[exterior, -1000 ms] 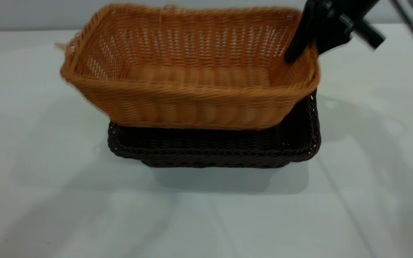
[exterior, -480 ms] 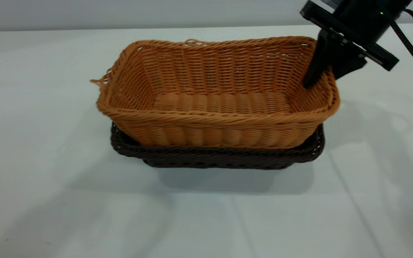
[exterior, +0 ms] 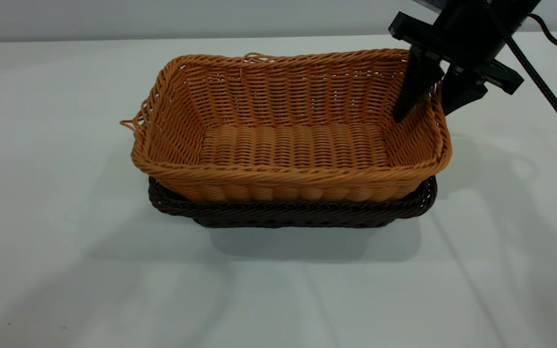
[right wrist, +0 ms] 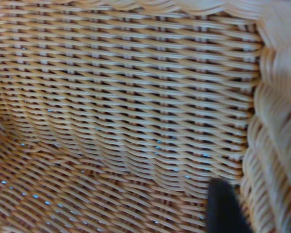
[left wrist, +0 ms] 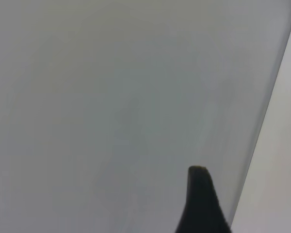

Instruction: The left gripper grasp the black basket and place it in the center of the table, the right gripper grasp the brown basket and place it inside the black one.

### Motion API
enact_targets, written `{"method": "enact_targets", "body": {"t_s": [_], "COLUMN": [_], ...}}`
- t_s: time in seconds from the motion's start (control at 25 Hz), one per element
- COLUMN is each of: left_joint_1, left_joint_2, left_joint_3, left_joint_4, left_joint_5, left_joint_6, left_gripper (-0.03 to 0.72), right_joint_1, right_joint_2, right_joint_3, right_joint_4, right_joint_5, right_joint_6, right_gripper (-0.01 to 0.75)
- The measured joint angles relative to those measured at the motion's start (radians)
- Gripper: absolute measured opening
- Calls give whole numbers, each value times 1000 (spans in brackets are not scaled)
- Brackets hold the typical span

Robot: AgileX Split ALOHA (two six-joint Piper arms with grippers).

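Observation:
The brown basket (exterior: 288,145) sits level, nested inside the black basket (exterior: 288,212), near the middle of the table (exterior: 65,266). Only the black basket's rim and lower front wall show beneath it. My right gripper (exterior: 421,116) straddles the brown basket's right wall, one finger inside and one outside, with a gap on each side of the rim, so it is open. The right wrist view shows the basket's inner weave (right wrist: 116,111) and one dark fingertip (right wrist: 223,208) beside the wall. My left gripper (left wrist: 200,204) shows only as a dark tip against the grey backdrop, away from the baskets.
The table runs on to the left, the front and the right of the baskets. A black cable (exterior: 539,82) hangs from the right arm at the far right. A table edge (left wrist: 262,136) shows in the left wrist view.
The right gripper lowered the brown basket from a tilted, raised pose down into the black basket. Its fingers have spread apart around the right wall.

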Motion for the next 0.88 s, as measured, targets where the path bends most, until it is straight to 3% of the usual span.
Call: {"method": "enact_targets", "body": {"t_s": [0.16,0.32,0.68,0.88], "left_joint_1": [0,0,0,0], "left_joint_2": [-2,-13,-157,-268], "left_joint_3": [0,0,0,0], "left_joint_4": [0,0,0,4], "left_joint_5": [5,33,181,363], "left_joint_6": [0,0,0,-37], "left_gripper": [450,450,450,442], "right_joint_1": [0,0,0,4], "right_joint_2": [0,0,-100,-320], "right_joint_3": [-5,-53,-137,-137], "right_joint_4": [5,3,-159,-181], "right_joint_5": [101,222,242,256], "right_joint_6": [-26,-55,71,118], "right_gripper": [489,570,559,512]}}
